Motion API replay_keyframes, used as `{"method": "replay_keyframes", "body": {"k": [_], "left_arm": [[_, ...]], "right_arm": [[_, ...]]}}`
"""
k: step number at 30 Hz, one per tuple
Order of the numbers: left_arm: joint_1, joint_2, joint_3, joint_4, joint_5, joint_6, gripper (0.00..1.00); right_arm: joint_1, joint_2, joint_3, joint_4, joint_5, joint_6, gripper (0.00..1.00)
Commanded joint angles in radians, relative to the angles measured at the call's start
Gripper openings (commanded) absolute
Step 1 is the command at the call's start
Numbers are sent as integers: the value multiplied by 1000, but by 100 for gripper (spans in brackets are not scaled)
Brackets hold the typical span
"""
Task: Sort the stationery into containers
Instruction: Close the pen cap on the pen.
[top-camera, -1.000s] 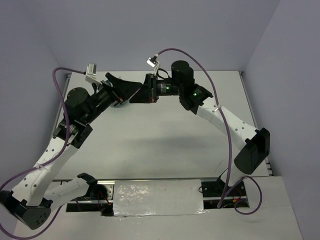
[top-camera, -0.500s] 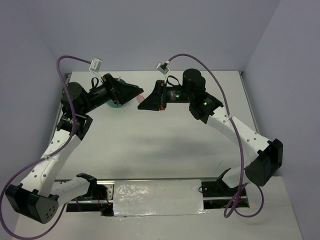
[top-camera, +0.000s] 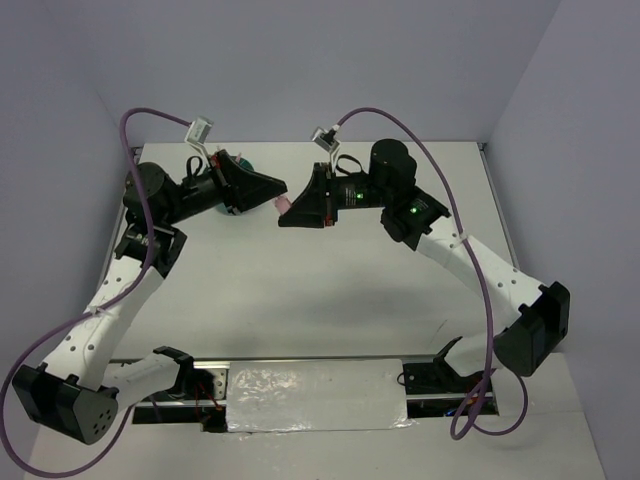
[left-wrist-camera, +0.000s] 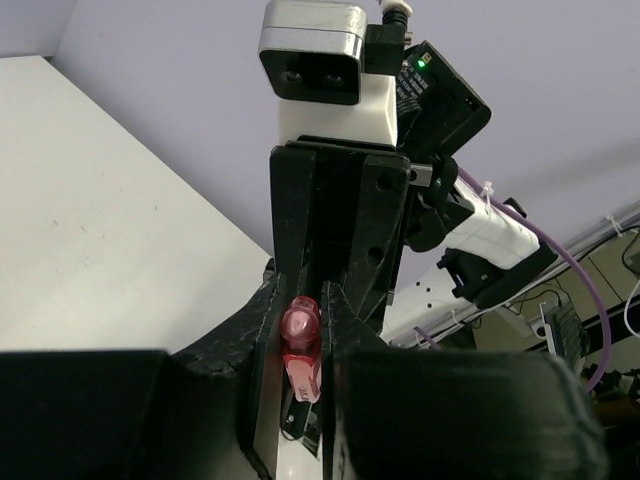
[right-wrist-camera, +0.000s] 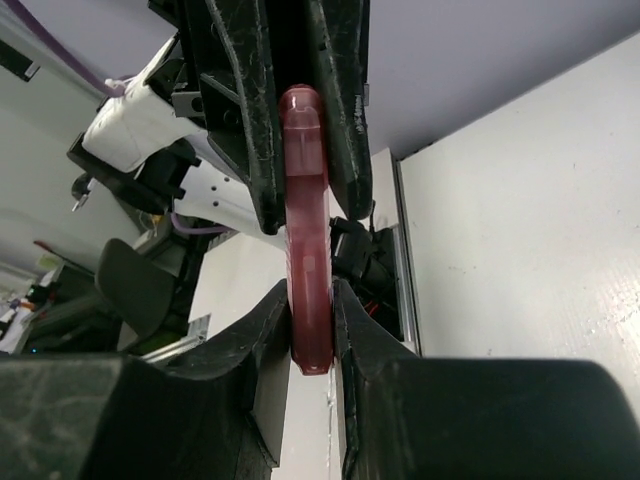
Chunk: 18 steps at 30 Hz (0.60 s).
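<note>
Well, I count two grippers, one marker and one container. Above the table (top-camera: 330, 290), in the upper centre of the top view, my right gripper (right-wrist-camera: 310, 330) is clamped on one end of the pink marker (right-wrist-camera: 305, 200). My left gripper (left-wrist-camera: 302, 312) pinches the other end, mid-air. Beyond, the teal organiser (top-camera: 238, 211) peeks out behind the left gripper, mostly hidden.

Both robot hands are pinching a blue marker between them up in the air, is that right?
Not quite. The marker is pink, not blue; the right wrist view shows it plainly. The rest holds: the left gripper and the right gripper both pinch it in the air.
</note>
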<state>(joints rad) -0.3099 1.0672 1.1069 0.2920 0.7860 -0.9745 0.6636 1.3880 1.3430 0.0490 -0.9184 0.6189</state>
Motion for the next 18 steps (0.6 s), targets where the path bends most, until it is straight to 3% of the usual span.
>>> {"method": "replay_keyframes", "body": {"k": [1, 3, 4, 7, 8, 10, 11, 12, 18], "left_arm": [[3, 7, 41, -8, 38, 62, 0], [5, 16, 68, -66, 18, 132, 0], [5, 17, 85, -170, -2, 172, 0], [18, 42, 194, -449, -170, 371, 0], [25, 71, 264, -515, -286, 457, 0], [52, 112, 341, -646, -437, 513, 0], [60, 160, 405, -751, -611, 540, 0], [75, 183, 428, -789, -696, 545, 0], [97, 299, 366, -690, -1118, 623, 0]], "right_arm": [[-16, -30, -2, 61, 9, 19, 22], [-30, -35, -8, 51, 27, 19, 54], [-41, -35, -21, 37, 41, 16, 99], [-117, -49, -89, -110, 171, -51, 100], [-174, -59, -120, -154, 209, -54, 100], [-238, -113, -219, -198, 342, -51, 100], [-286, -156, -244, -249, 384, -56, 100], [-306, -177, -281, -268, 416, -61, 100], [-323, -260, -242, -457, 546, -174, 100]]}}
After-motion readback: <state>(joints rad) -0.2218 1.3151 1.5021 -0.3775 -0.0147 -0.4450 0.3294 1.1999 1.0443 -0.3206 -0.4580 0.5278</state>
